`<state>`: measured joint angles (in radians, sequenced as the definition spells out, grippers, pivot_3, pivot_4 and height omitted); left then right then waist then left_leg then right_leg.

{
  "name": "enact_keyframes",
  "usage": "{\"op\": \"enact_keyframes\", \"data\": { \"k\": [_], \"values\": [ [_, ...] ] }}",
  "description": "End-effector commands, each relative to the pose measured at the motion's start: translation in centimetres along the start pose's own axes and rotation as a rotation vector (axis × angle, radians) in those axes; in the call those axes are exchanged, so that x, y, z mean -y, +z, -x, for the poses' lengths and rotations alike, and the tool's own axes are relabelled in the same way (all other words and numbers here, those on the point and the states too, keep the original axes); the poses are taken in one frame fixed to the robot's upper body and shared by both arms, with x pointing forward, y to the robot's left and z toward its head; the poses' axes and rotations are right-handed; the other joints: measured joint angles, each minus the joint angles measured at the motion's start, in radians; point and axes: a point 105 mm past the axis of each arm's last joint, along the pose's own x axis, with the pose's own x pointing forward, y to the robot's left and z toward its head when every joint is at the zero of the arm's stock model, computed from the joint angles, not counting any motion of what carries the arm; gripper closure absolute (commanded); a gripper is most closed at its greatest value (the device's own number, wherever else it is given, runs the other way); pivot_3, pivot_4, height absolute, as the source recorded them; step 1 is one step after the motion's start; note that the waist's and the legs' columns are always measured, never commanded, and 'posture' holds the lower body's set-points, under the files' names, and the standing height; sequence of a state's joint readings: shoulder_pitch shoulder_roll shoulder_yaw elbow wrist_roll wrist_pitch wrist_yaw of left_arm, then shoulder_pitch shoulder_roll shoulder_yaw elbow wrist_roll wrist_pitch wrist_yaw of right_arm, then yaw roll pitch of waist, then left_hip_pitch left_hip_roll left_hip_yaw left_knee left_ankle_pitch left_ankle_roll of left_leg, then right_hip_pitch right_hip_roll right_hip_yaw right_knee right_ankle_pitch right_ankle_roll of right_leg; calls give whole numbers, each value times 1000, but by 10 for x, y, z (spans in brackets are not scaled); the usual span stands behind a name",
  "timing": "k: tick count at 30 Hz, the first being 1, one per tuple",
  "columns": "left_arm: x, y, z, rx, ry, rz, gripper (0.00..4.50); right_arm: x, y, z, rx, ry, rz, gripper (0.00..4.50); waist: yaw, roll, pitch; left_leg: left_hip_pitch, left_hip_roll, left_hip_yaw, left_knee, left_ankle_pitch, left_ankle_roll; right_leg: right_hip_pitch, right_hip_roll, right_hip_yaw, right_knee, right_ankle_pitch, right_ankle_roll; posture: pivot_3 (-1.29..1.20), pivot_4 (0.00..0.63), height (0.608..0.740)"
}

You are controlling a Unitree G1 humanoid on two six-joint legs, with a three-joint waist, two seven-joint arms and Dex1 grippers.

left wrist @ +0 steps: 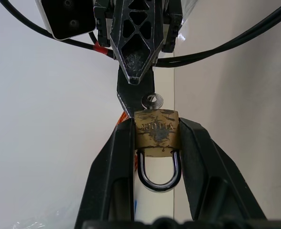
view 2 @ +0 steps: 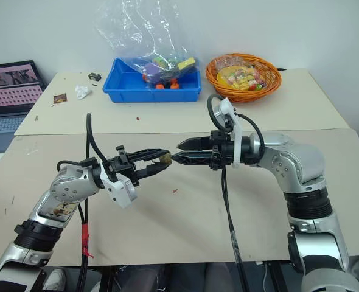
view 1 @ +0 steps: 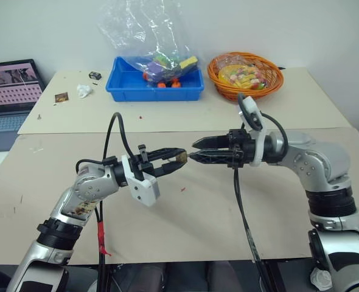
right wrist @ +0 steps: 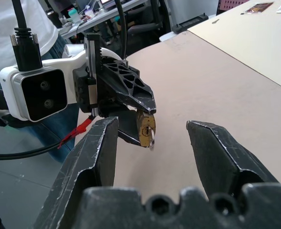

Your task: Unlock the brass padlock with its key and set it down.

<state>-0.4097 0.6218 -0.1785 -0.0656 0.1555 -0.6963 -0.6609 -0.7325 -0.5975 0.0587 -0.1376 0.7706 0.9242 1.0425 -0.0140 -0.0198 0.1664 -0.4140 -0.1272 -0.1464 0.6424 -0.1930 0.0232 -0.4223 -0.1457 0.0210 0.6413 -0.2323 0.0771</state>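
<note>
- Small yellow-gold brass padlock [left wrist: 156, 132] with silver U-shaped shackle: pinched between black fingers of left gripper [view 1: 178, 157], above beige tabletop [view 1: 216, 213].
- Tiny silvery key [left wrist: 152, 101]: inserted in padlock's base.
- Right gripper [right wrist: 152, 143]: fingers spread apart, empty, facing padlock, just beside it.

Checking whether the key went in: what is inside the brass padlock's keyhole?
The key sits in the brass padlock; its round silver head sticks out. The blade is hidden inside the body. The left gripper clamps the padlock; the shackle looks closed.

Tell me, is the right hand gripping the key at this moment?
No. In the right wrist view its fingers stand apart, and the key sits in the brass padlock held by the left hand.
</note>
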Motion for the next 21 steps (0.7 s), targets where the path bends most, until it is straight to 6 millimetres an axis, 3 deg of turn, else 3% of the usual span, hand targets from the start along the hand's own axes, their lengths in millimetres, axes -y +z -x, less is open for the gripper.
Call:
{"op": "enact_keyframes", "data": {
  "k": [1, 14, 18, 21],
  "values": [
    [-8, 10, 0, 37, 33, -24, 3672, -7, 6, 2, 13, 27, 31, 1659, 0, 0, 0, 0, 0, 0, 0, 0, 0, 0, 0, 0, 0, 0, 0, 0, 150, 740],
    [-8, 11, 1, 34, 35, -23, 3672, -7, 1, 3, 5, 36, 1, 1659, 0, 0, 0, 0, 0, 1, 0, 0, 0, 0, 0, 0, 0, 0, 0, 0, 150, 740],
    [-11, 11, 0, 30, 45, -31, 3672, -9, 0, 3, 4, 42, -3, 2559, 0, 0, 0, 0, 0, 1, 0, 0, 0, 0, 0, 0, 0, 0, 0, 0, 150, 740],
    [-10, 11, 1, 30, 40, -27, 3672, -9, 0, 3, 5, 43, -4, 3661, 1, 0, 0, 0, 0, 1, 0, 0, 0, 0, 0, 0, 0, 0, 0, 0, 150, 740]
  ]
}}
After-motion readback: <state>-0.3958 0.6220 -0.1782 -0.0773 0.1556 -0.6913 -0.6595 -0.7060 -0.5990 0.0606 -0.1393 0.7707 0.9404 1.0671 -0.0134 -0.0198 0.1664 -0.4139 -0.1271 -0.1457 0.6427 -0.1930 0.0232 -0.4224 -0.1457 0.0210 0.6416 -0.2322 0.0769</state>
